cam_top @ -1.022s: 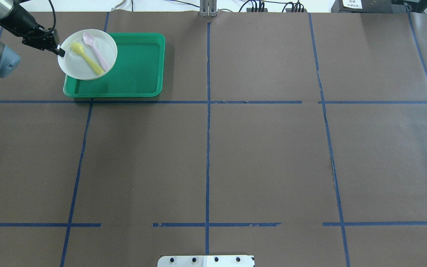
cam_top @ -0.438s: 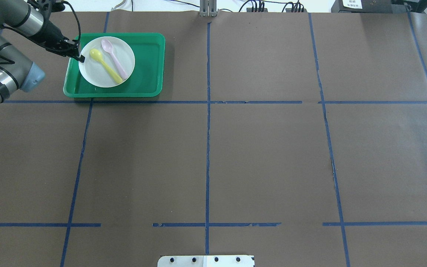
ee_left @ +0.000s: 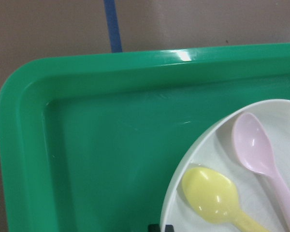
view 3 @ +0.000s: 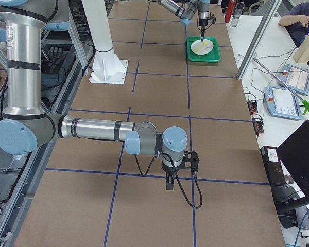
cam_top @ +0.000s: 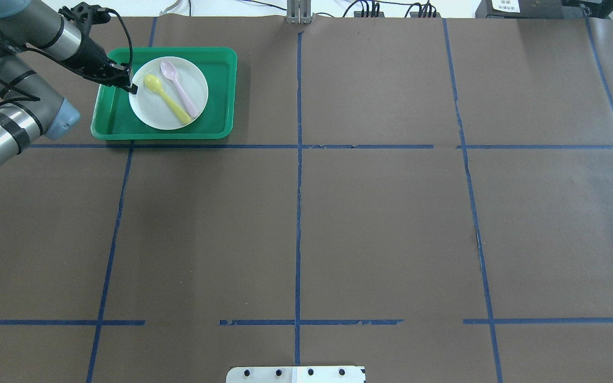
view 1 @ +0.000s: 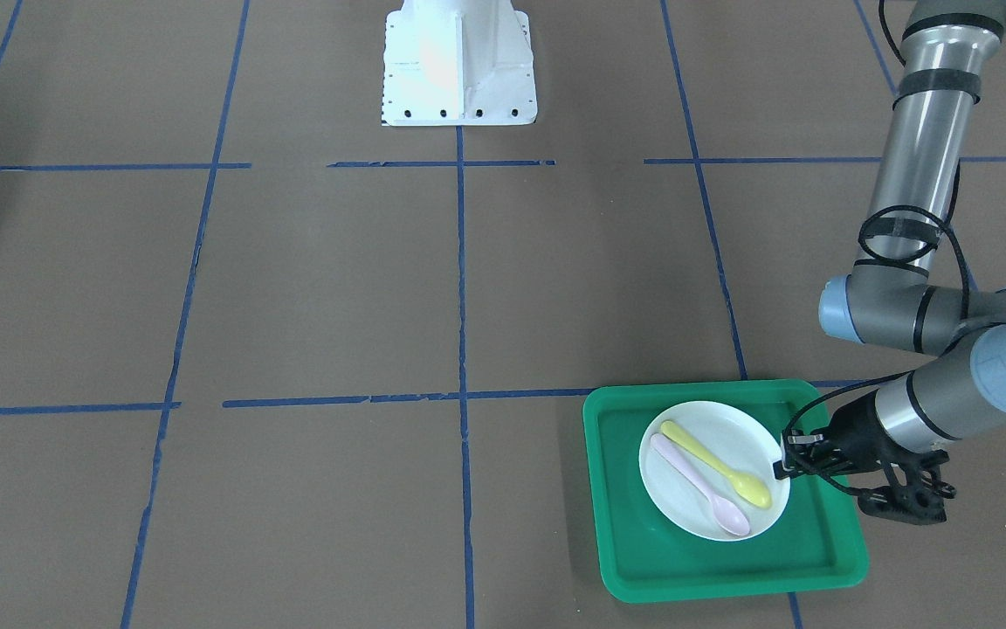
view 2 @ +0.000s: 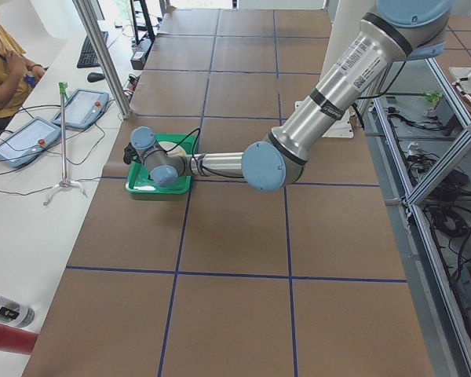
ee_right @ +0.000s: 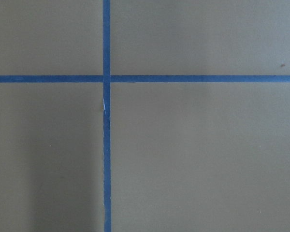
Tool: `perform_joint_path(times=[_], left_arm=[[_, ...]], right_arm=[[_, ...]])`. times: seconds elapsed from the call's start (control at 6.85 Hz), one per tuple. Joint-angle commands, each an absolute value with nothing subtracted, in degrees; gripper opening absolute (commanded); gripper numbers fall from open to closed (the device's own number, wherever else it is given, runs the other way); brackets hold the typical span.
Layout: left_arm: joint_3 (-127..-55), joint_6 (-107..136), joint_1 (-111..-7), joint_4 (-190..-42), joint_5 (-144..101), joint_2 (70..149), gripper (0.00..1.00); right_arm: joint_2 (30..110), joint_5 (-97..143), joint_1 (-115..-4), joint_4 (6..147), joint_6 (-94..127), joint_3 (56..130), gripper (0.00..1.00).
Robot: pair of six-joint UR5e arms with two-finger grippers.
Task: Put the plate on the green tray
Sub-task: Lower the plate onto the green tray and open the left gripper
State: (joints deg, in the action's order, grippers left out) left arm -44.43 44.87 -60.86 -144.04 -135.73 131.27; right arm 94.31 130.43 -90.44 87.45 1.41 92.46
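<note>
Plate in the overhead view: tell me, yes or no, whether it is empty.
No, the plate holds a yellow spoon and a pink spoon lying side by side.

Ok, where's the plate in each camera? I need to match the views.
Front-facing: plate lower right, inside the green tray.
Overhead: plate top left.
Exterior left: cannot make it out behind the near arm's wrist; green tray left of centre.
Exterior right: plate at top, right of centre.
Left wrist: plate in lower right corner.
Right wrist: not in it.
Shared landmark: the green tray.
</note>
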Motion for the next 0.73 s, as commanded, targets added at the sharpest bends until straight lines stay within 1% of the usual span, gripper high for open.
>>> perform_joint_path(times=[0.0, 0.15, 0.29, 0.44, 0.58], left_arm=[[-44.38, 45.09, -60.21, -144.66, -135.44, 131.13, 0.97], [-44.38, 45.09, -60.21, -144.93, -135.18, 130.78, 1.00], [-44.82, 45.17, -60.47, -144.84, -135.18, 130.09, 1.00], [-48.04, 45.35, -60.90, -144.15, -135.26, 127.73, 1.00], [-56.95, 44.66, -63.43, -138.31, -135.79, 122.31, 1.00]], right_arm=[[94.31, 130.43, -90.44, 87.45, 1.41, 92.46, 1.00], [94.31, 130.43, -90.44, 87.45, 1.41, 92.46, 1.00], [94.31, 130.43, -90.44, 87.45, 1.41, 92.46, 1.00], [94.31, 130.43, -90.44, 87.45, 1.41, 92.46, 1.00], [94.31, 130.43, -90.44, 87.45, 1.41, 92.46, 1.00]])
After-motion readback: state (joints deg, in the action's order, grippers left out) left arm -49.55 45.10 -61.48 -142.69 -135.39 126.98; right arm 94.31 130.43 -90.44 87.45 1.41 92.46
